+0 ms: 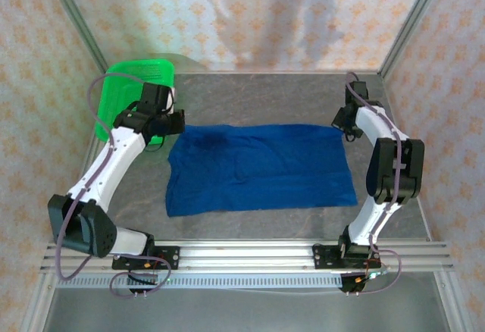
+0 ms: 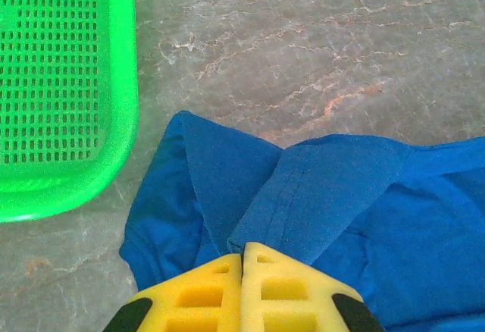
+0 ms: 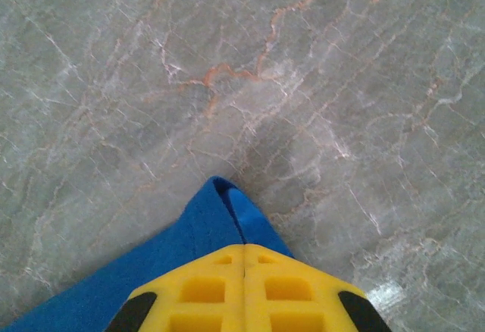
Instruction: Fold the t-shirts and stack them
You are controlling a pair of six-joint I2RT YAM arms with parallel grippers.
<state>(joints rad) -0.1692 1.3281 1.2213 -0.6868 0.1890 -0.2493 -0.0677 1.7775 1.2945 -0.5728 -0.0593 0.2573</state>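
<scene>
Grey marbled table bears one green basket and one wrinkled, partly lifted blue t-shirt, its far corners clamped by left gripper and right gripper.

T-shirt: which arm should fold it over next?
Probably the left, but only just. The left gripper is shut on a corner of the t-shirt, while the right gripper pinches just a corner tip.
</scene>
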